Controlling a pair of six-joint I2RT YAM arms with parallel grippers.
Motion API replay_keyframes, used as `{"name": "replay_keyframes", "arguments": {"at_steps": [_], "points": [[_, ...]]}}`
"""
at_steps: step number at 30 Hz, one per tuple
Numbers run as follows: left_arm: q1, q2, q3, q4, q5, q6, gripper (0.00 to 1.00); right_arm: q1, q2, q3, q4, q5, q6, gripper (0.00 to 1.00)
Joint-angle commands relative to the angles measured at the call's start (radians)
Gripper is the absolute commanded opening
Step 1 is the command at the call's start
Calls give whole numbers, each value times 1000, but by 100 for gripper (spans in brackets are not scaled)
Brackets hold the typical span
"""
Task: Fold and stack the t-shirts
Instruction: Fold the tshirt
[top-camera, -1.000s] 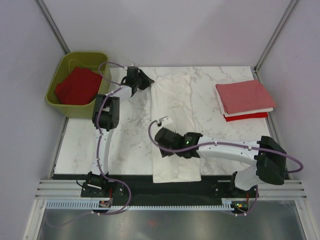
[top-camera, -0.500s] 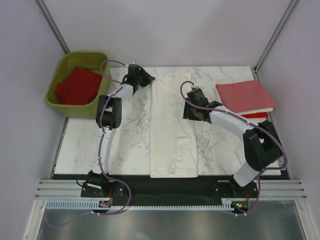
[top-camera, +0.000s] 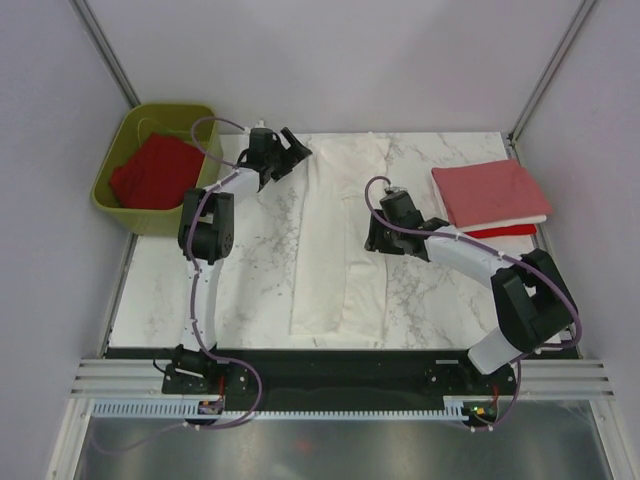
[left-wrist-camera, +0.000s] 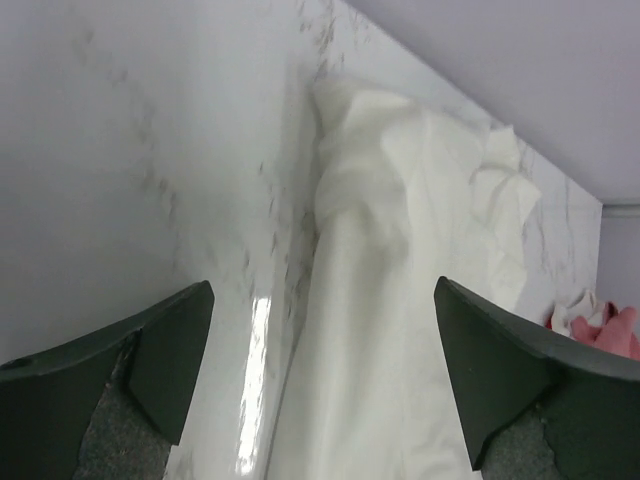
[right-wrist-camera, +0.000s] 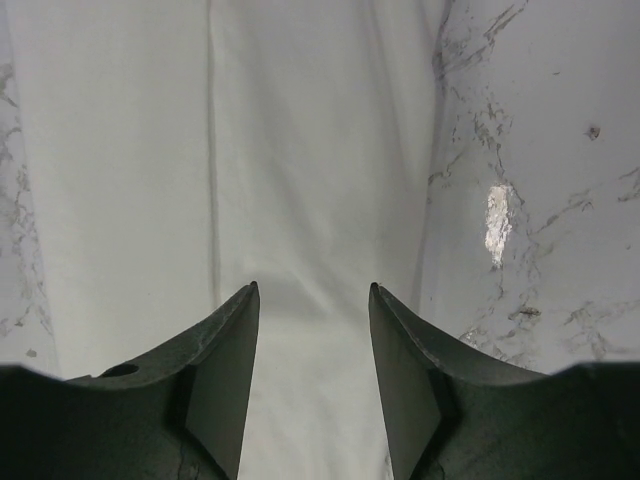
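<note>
White cloth runs down the middle of the overhead view. The white t-shirt (top-camera: 335, 250) lies on the marble desk (top-camera: 250, 280) as a long narrow strip, with its sides turned in. Its upper end is bunched and its lower end lies near the desk's bottom edge. That shape suggests the lengthwise fold is done and the crosswise fold is the step in hand.

The left pincer (top-camera: 293, 150) sits at the upper left of the strip, just beside the crumpled end. Its wrist view shows the fingers spread wide with nothing between them, so it grips no cloth. The right pincer (top-camera: 374, 238) hovers at the strip's right edge, about mid-length. Its fingers are part-way apart over flat fabric and clamp on nothing; it is probably placed there to pinch or pin the fold line.

At the upper right a folded stack (top-camera: 490, 195) waits well apart from the strip, salmon pink on top with white and red beneath. The white shirt likely belongs on it. In the upper left corner an olive-green tub (top-camera: 112, 150) holds a red t-shirt (top-camera: 150, 172), not yet laid out.
</note>
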Motion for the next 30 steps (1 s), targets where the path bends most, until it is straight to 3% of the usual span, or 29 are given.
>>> {"name": "replay_keyframes", "arguments": {"at_steps": [1,5,8,11,14,18,21,30], "points": [[6,-277,-242,17,-54,85,100,3,-73,-13,54,-8,-9,56],[6,-560,-613,-17,-8,47,100,10,-95,-21,13,-10,-24,57],[-31,-794,-779,-74,-17,70,100,25,-139,-53,-33,-43,-35,56],[-103,-1003,-992,-144,-112,102,100,104,-251,-146,-65,1,2,57],[-161,-1161,-1222,-158,-115,101,97,197,-349,-222,-124,1,51,56],[-271,-1257,-1342,-239,-149,136,95,297,-463,-338,-164,62,136,55],[-290,-1319,-1442,-249,-114,111,93,320,-518,-395,-173,68,158,55],[-380,-1479,-1636,-272,-124,44,85,346,-485,-450,-146,38,167,51]]}}
